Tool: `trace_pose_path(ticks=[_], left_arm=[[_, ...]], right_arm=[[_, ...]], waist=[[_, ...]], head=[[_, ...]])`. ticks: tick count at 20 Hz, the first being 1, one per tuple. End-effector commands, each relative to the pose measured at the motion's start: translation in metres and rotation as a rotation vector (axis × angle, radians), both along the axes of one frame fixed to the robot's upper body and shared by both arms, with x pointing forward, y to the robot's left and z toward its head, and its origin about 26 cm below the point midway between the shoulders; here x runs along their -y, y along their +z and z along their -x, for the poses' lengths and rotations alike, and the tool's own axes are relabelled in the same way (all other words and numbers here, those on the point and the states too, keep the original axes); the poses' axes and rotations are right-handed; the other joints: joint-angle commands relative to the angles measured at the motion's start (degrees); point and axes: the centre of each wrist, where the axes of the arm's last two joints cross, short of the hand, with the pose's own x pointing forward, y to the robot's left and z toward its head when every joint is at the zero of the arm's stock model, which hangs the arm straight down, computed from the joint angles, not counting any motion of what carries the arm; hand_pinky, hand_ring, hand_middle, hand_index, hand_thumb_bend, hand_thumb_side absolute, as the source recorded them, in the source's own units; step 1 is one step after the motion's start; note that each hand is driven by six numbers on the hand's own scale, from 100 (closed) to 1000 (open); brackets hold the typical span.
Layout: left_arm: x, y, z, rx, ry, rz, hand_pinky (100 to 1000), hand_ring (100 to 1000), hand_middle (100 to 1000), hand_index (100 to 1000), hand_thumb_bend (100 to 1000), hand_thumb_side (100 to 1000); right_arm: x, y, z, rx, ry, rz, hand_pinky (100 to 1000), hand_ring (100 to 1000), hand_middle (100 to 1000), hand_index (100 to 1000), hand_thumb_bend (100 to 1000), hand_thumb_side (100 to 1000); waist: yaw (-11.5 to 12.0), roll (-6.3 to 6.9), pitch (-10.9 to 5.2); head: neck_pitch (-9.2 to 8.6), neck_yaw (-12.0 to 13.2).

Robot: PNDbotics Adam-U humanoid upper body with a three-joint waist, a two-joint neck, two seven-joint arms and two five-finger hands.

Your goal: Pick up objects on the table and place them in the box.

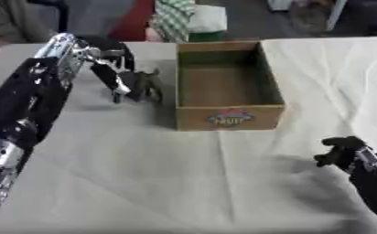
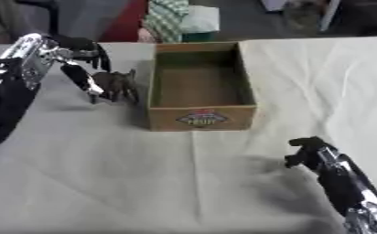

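While your view's tilted down over the table with its pale cloth, the cardboard box sits around 12 o'clock of centre, open top, nothing visible inside, sticker on the near wall. Your left hand is at about 10 o'clock, just beside the box's left wall, fingers still open, reaching for a small dark object that I can't make out any better. Your right hand is down at 4 o'clock, fingers curled in and holding nothing.
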Motion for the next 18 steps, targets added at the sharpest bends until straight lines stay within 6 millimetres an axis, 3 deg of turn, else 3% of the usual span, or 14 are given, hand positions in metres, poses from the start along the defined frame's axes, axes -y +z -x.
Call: trace_pose_path(ticks=[1, 6, 10, 14, 18], left_arm=[[-0.003, 0.007, -0.001, 0.023, 0.01, -0.022, 709, 648, 644, 735, 637, 540], [-0.003, -0.001, 0.0, 0.063, 0.033, -0.017, 686, 601, 593, 698, 590, 414], [-0.003, -0.009, 0.0, 0.094, 0.044, -0.011, 662, 532, 514, 630, 453, 172], [-0.004, -0.01, 0.0, 0.114, 0.043, 0.017, 630, 444, 397, 510, 230, 185], [-0.006, -0.005, 0.001, 0.129, 0.037, 0.077, 605, 383, 321, 440, 100, 191]], right_arm=[[0.0, 0.006, -0.002, 0.022, 0.007, 0.011, 749, 526, 408, 726, 100, 865], [0.0, 0.006, -0.002, 0.023, 0.008, 0.01, 749, 526, 408, 726, 100, 867], [0.0, 0.007, -0.003, 0.025, 0.008, 0.01, 750, 527, 408, 726, 100, 868], [0.0, 0.007, -0.003, 0.026, 0.008, 0.01, 750, 527, 408, 726, 100, 868], [0.0, 0.007, -0.003, 0.025, 0.008, 0.01, 750, 527, 408, 726, 100, 866]], waist=[[-0.1, -0.17, -0.59], [-0.3, -0.18, -0.4], [-0.4, -0.26, -0.21], [-0.3, -0.29, -0.15], [-0.2, -0.32, -0.19]], head=[[-0.31, -0.1], [-0.43, -0.1], [-0.49, -0.1], [-0.46, -0.1], [-0.53, -0.3]])
